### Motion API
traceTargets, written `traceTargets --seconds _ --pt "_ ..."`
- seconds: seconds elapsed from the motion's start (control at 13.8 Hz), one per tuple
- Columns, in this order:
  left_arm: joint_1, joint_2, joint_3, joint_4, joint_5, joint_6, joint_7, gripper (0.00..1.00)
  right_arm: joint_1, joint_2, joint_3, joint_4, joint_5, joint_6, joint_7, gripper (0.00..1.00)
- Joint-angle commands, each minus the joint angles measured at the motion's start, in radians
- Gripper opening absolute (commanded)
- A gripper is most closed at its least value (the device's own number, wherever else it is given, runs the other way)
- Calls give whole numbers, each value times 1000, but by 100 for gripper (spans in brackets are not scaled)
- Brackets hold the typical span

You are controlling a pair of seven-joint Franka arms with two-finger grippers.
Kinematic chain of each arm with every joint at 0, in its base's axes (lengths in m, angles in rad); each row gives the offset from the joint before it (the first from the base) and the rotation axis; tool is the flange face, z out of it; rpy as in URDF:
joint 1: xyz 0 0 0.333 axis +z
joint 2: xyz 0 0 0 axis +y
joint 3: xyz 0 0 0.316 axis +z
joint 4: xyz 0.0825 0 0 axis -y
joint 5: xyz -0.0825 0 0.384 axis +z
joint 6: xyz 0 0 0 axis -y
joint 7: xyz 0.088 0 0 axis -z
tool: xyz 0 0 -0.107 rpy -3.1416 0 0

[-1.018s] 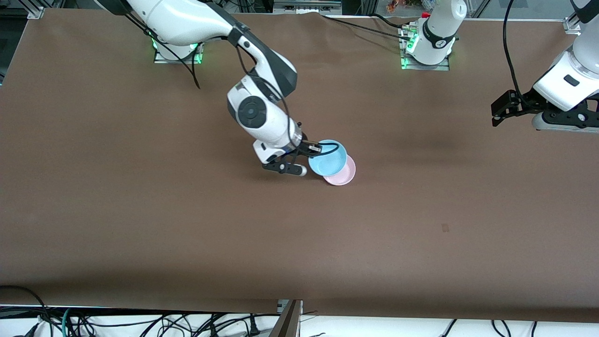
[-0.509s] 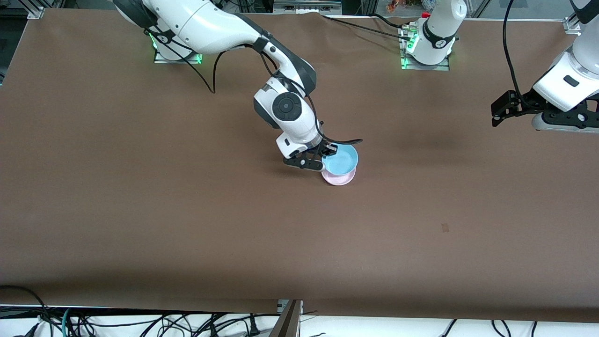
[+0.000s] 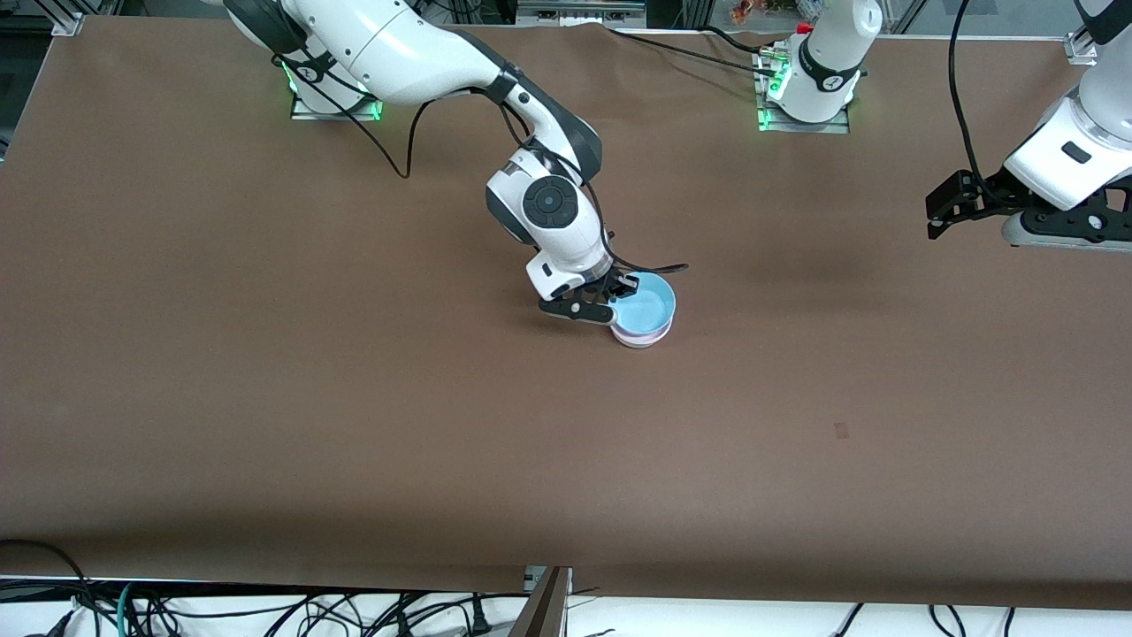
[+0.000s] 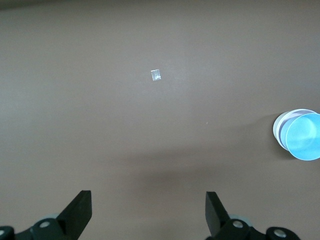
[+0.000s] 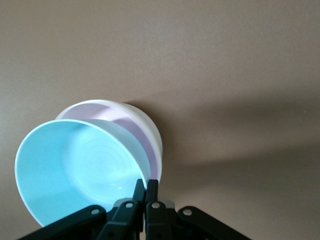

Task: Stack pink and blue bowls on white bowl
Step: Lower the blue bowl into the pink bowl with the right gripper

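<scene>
My right gripper (image 3: 618, 298) (image 5: 145, 186) is shut on the rim of the light blue bowl (image 3: 646, 307) (image 5: 80, 167). The blue bowl lies tilted in the pale pink bowl (image 3: 638, 336) (image 5: 135, 125) near the table's middle and covers nearly all of it. Around the pink bowl shows the white bowl's (image 5: 156, 136) outer wall. The left wrist view catches the stack from afar, with the blue bowl (image 4: 305, 136) on top. My left gripper (image 3: 939, 214) (image 4: 148, 205) waits open and empty above the left arm's end of the table.
A small pale scrap (image 3: 841, 431) (image 4: 156, 75) lies on the brown table (image 3: 265, 398), nearer the front camera than the stack. Cables (image 3: 265, 610) hang below the table's front edge. The arm bases (image 3: 805, 111) stand along the back edge.
My right gripper has carried the blue bowl toward the left arm's end and down onto the pink bowl, which is now almost covered. The left arm has not moved.
</scene>
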State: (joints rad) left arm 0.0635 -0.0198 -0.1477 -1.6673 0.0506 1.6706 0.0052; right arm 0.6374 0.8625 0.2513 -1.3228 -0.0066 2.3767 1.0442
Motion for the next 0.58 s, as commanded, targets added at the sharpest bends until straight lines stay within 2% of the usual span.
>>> traceTargets --seconds 0.0,0.51 --pt "-4 -9 2 -6 -3 6 9 100 2 17 -6 57 -10 -10 16 0" --pt "-4 -8 2 -6 -3 6 9 100 1 27 -15 63 -12 -1 13 0"
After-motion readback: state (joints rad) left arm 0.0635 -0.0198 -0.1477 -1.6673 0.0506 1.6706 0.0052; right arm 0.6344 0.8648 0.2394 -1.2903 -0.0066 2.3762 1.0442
